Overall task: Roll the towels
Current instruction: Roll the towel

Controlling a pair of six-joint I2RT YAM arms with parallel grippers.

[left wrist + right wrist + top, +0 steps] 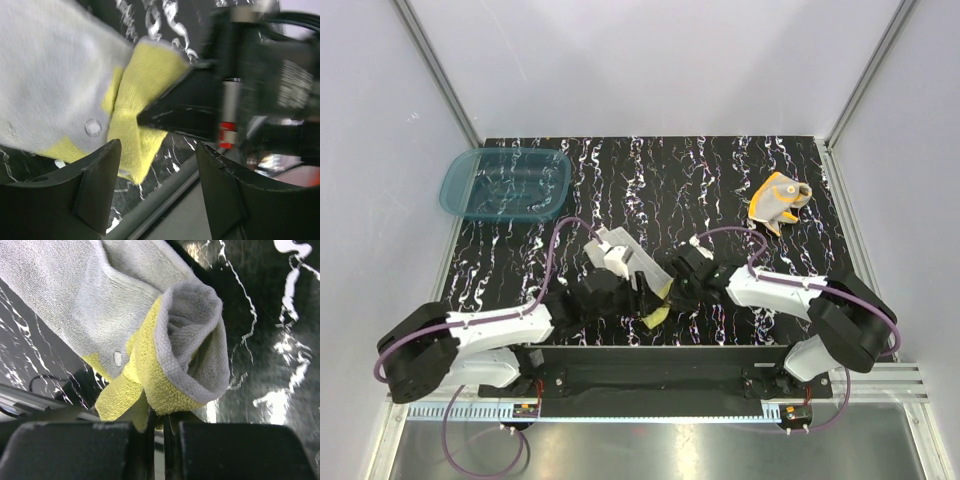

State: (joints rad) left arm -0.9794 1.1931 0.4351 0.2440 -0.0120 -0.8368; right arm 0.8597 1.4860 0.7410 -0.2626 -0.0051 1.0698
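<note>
Near edge of the table (650,180), centre: yellow towel (100,305), grey-beige face up, curled at one end into a loose open tube, yellow face showing at the fold. Pinched at that yellow fold by the right gripper (162,427), clamped tight on the cloth. Just beside it, on the left: left gripper (157,145), spread wide, nothing between the fingers.

Treat as light, soft, limp terry. Expect no stiffness, and sagging, unrolling or dragging if lifted by a single point. Not fragile; unlikely to slip, given the pile. Take hold at a hemmed edge or corner, both layers together, and keep the roll pressed to the table while turning.

Near the far right corner: orange towel (778,200), crumpled in a heap, well apart from both grippers. Expect the same handling; flatten before rolling.

Far left corner: teal basin (505,183).

Found no brand, label or legible writing on any item.
</note>
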